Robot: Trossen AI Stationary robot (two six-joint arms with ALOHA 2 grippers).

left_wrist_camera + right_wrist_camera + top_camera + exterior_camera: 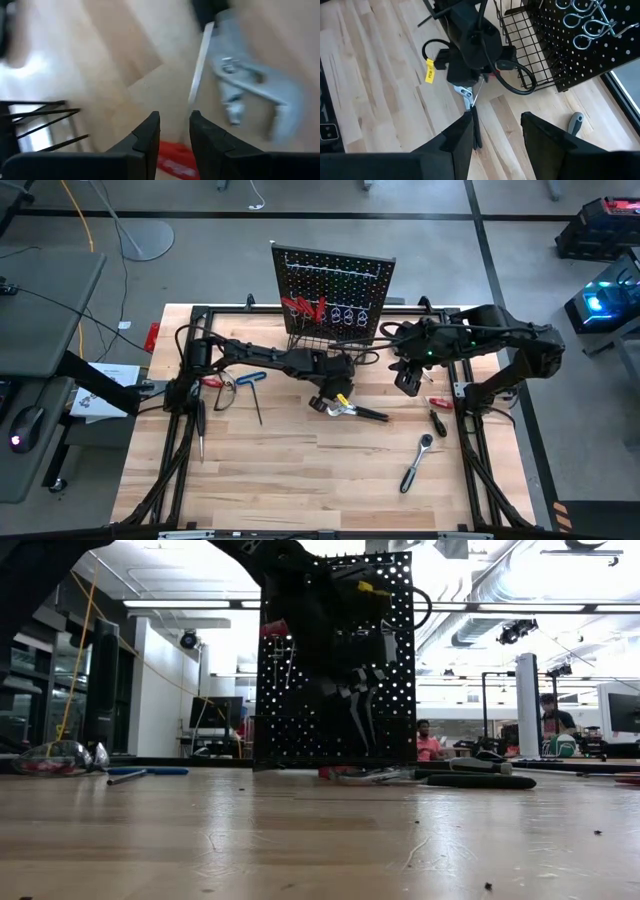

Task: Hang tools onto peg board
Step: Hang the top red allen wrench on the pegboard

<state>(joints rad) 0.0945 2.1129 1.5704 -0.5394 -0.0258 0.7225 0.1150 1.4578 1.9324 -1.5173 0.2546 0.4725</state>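
The black peg board [335, 285] stands at the table's far middle, with red-handled tools [305, 308] hanging on its hooks and a wire basket [520, 45] at its foot. My left gripper [322, 398] hovers just in front of the basket, fingers pointing down and narrowly open [175, 125]. It is over a red-handled screwdriver [175, 160] that lies on the table. The silver pliers [352, 410] lie beside it, their black handles toward the right. My right gripper [408, 380] is open [497, 125] and empty above the table, right of the basket.
A chrome ratchet [418, 460] lies near the front right. Small screwdrivers [438, 418] lie by the right arm. A blue T-key [250, 379] and a black screwdriver [200, 430] lie on the left. People sit in the room behind [428, 740].
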